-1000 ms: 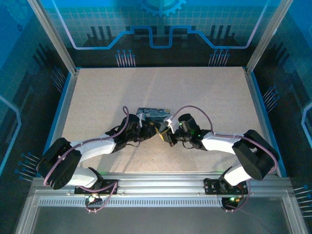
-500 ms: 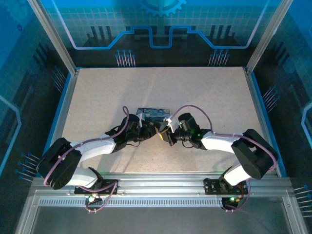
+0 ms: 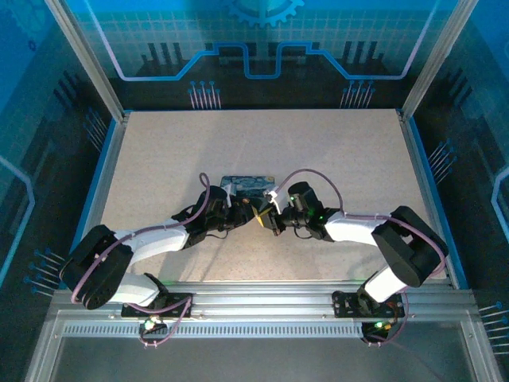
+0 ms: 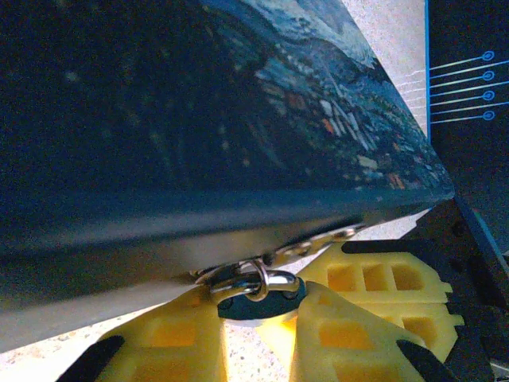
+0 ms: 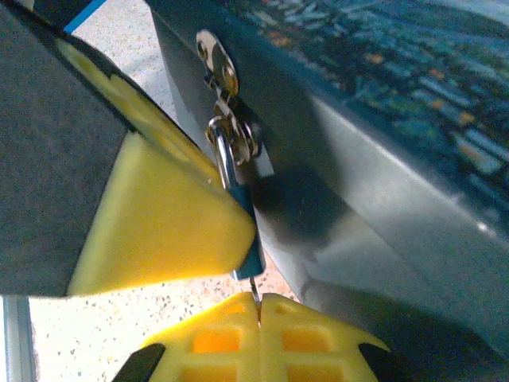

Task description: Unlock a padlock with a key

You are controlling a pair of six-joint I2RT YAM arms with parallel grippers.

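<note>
Yellow finger pads crowd the front edge of a flat box (image 3: 248, 184) printed with a swirling blue night sky. It lies near the middle of a pale speckled table (image 3: 318, 143). Seen from above, both arms reach inward and nearly touch just in front of the box, the left gripper (image 3: 245, 212) coming from one side and the right gripper (image 3: 269, 218) from the other.

The left wrist camera looks along the underside of the box's front wall. There the padlock (image 4: 256, 307) hangs by its silvery ring. The left gripper is closed down on the lock's small dark body, with a pad pressed against each side and nothing else between them.

On the right wrist camera, the right gripper's two pads are squeezed together with no gap. They pinch the key (image 5: 254, 288), a thin dark sliver that sticks straight up from the seam between them. Its tip reaches the underside of the padlock, but I cannot tell whether it is actually in the keyhole.

From this angle one of the left gripper's fingers (image 5: 159, 223) covers most of the lock, leaving a bluish strip of the body showing. Above that strip the curved shackle threads through a shiny hasp (image 5: 216, 64) fixed to the box's grey wall.
</note>
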